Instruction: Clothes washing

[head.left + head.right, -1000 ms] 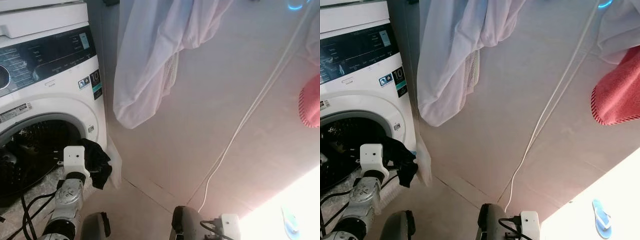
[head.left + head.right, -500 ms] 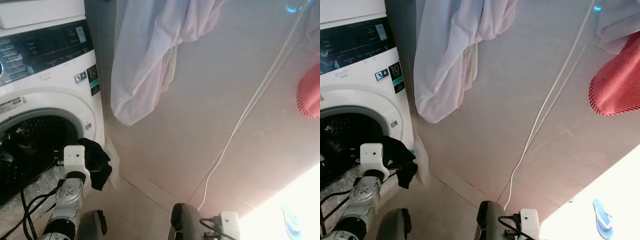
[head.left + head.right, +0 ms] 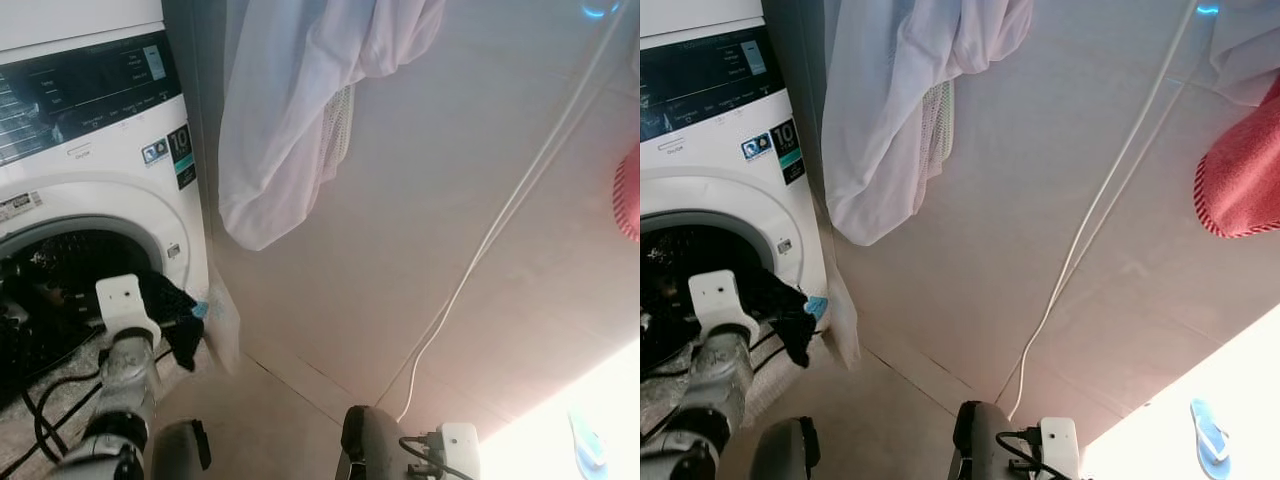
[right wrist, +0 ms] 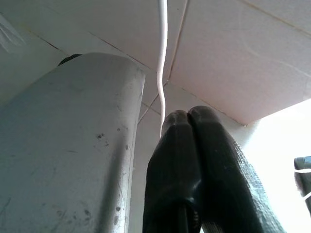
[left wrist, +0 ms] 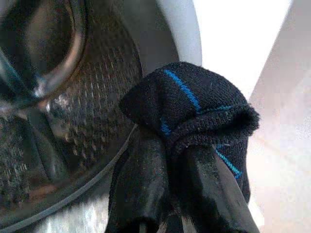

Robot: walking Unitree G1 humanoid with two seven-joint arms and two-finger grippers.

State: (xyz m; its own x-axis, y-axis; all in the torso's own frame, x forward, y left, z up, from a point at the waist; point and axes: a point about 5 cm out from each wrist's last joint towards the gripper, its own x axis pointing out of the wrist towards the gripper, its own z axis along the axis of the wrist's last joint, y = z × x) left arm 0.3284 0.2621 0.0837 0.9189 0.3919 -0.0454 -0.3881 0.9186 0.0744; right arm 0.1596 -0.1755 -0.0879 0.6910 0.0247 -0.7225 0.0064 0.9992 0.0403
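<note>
At lower left, the dark sock is pinched in the left gripper beside the washing machine opening; it should be carried well inside the drum before release.

The right gripper is seen closed, empty.

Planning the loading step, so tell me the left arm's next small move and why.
Probably push forward into the drum. The left claw is shut on the black sock with thin blue stripes, held at the right rim of the white front-loading washing machine's open drum, not yet inside it.
</note>
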